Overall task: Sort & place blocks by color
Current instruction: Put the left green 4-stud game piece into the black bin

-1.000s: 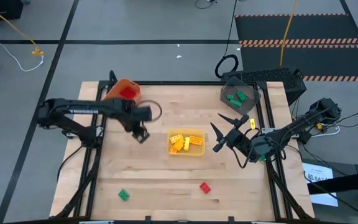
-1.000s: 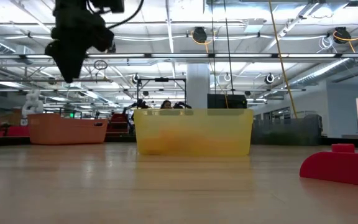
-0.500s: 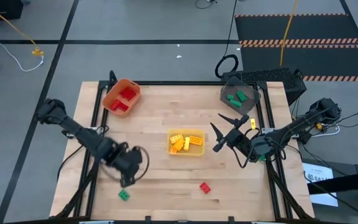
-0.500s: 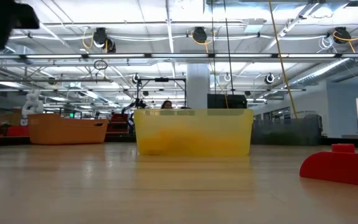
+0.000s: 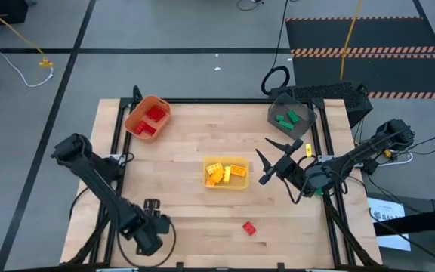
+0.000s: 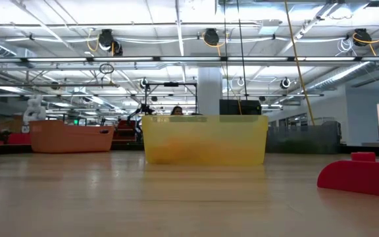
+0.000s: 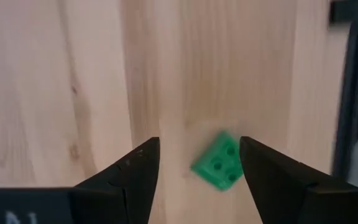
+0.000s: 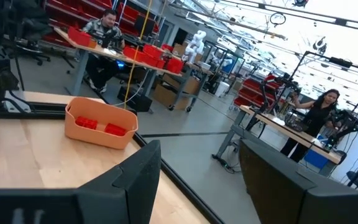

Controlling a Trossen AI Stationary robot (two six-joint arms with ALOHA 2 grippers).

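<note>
Sorting status: we judge that most of the work is done, because we see only four blocks outside the bins.
Left gripper (image 7: 194, 163): we have it low over the near left corner of the table, fingers spread apart and holding nothing.
Green block (image 7: 220, 161): it lies on the wood between our open left fingers, closer to one finger, turned at an angle; in the high view the left arm hides it.
Red block (image 5: 248, 227): it lies alone on the wood near the front edge, well apart from the left gripper; we see it also large at the edge of the low view.
Yellow bin (image 5: 226, 173): it stands in the middle of the table, with several yellow blocks inside.
Right gripper (image 5: 266, 166): we keep it waiting just beside the yellow bin, fingers wide open and empty.
Orange bin (image 5: 147, 118): it stands at the far left corner, with red blocks inside.
Dark grey bin (image 5: 290, 113): it stands at the far right corner, with green blocks inside.
Still to do: we think the green blocks go to the dark grey bin, the red block to the orange bin and the yellow block to the yellow bin.
Table (image 5: 187, 143): light wooden boards in a black frame.
Room: a grey floor with black lines and cables around the table; farther, a big workshop with ceiling lights, red shelves, and people at desks.
</note>
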